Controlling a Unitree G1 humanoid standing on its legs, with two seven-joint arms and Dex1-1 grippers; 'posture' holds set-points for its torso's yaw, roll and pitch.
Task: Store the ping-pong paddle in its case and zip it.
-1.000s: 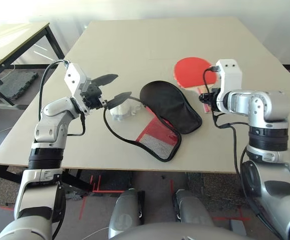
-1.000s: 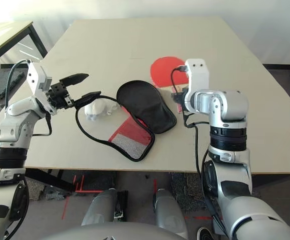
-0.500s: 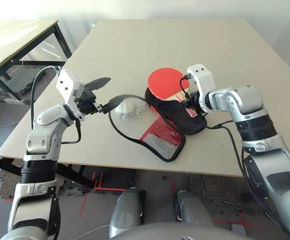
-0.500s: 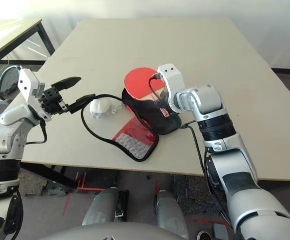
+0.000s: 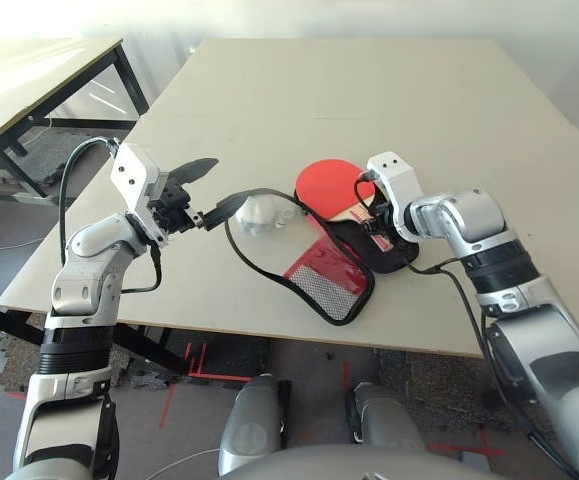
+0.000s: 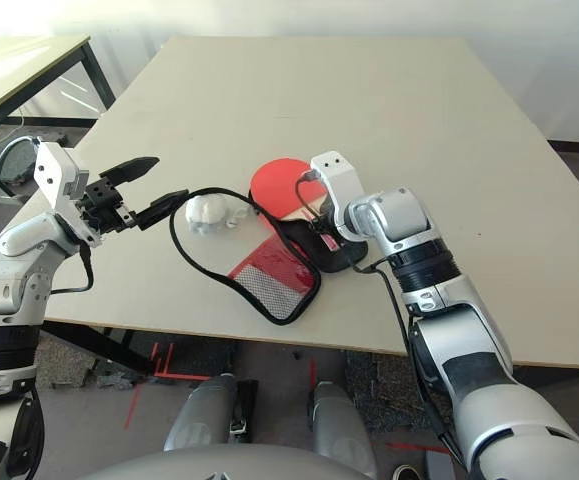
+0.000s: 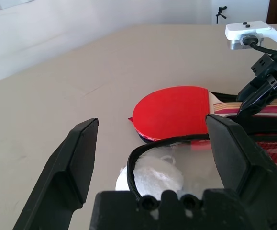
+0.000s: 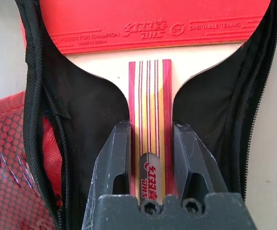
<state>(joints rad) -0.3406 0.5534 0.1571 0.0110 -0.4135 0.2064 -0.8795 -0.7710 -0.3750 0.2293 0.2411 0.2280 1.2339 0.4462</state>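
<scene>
At the left, the left pincer (image 5: 212, 190) stands wide open with nothing gripped between its fingers, near the raised edge of the case's open flap. A white fluffy pom-pom (image 5: 259, 214) sits on the pale surface (image 5: 369, 95) just beside that flap. Next comes the case (image 5: 331, 284), spread open, its red and mesh side toward the left. The red paddle (image 5: 327, 185) lies over the black half, and the right pincer (image 8: 151, 158) is closed on its striped handle, one finger along each side.
</scene>
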